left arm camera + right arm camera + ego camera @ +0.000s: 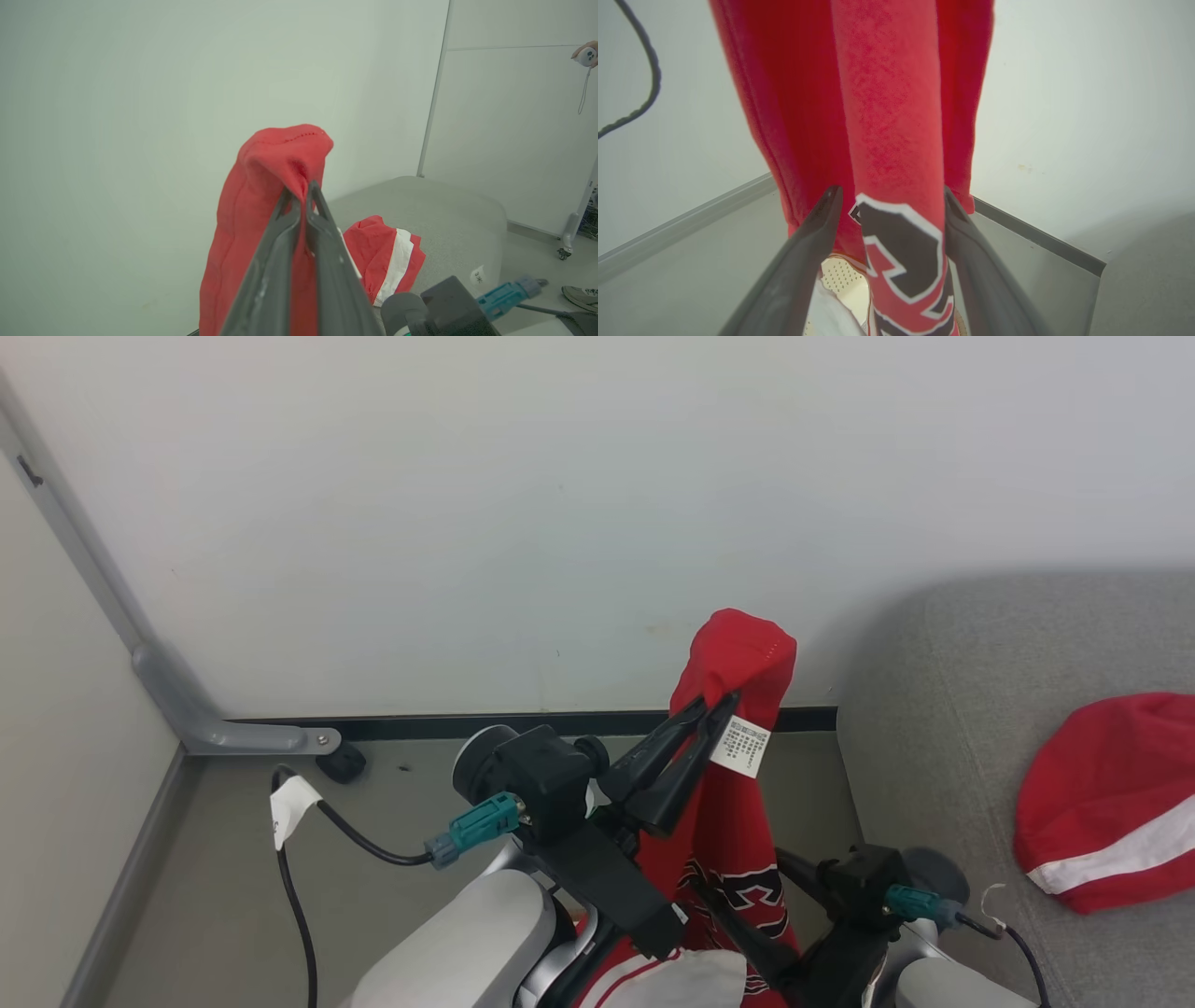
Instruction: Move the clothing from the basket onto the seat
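My left gripper (719,702) is shut on the top fold of a red piece of clothing (733,821), holding it up in front of the white wall; a white label (744,744) dangles beside the fingers. In the left wrist view the fingers (280,261) pinch the cloth (261,186). The garment's lower part, with dark lettering (901,252), hangs between the wide-spread fingers of my right gripper (891,193), which is open. Below it a bit of the perforated cream basket (840,275) shows. The grey seat (934,709) lies to the right with another red, white-banded garment (1111,793) on it.
The white wall stands close ahead, with a dark baseboard (467,723) and a grey metal bracket with a caster (215,733) at the left. A black cable (299,877) hangs by my left arm. A person's hand with a small white device (586,53) and a shoe (579,294) are off beyond the seat.
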{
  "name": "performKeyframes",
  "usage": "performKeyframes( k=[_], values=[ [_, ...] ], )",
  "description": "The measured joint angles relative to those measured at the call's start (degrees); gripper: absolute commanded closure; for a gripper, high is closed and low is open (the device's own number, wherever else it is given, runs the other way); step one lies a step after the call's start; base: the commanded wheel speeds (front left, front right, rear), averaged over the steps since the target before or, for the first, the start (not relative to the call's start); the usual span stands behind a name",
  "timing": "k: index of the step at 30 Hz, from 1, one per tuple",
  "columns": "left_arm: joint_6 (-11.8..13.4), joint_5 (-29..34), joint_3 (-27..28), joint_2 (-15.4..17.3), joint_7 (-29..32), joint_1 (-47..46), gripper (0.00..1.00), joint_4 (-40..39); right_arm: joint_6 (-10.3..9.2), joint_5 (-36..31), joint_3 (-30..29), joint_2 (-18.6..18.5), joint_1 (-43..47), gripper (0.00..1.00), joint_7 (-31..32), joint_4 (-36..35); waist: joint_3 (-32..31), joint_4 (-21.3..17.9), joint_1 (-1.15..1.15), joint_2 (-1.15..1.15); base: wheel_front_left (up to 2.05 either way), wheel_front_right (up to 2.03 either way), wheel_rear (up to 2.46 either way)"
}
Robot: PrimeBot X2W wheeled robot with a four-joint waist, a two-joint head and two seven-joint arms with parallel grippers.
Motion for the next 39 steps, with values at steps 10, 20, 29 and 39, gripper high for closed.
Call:
performKeyframes(
  k=[10,20,29,39],
  values=[
    [-0.5,0.3,-1.3,-0.1,0.0,-0.3,1.0,-2.0,0.0,4.5,3.7,2.0,-3.8,0.55,0.0,5.6,0.0,1.2,0.0,0.0,0.0,0.0,0.0],
    [-0.3,0.0,0.0,1.5,0.0,0.4,1.0,-1.6,0.0,10.3,1.5,2.5,-3.7,1.0,0.0,7.9,-0.2,1.4,0.0,0.0,0.0,0.0,0.0],
    [0.7,-1.1,1.8,4.3,0.0,4.9,1.0,0.0,0.0,14.1,-3.7,1.3,-3.2,1.0,0.0,6.5,0.0,0.5,-0.01,0.0,0.0,0.0,0.0],
    [1.1,-1.6,1.3,4.7,0.0,7.9,1.0,0.7,0.0,16.0,-9.4,-0.1,-1.5,1.0,0.0,3.4,0.0,-0.6,-0.01,0.0,0.0,0.0,0.0]
  ],
)
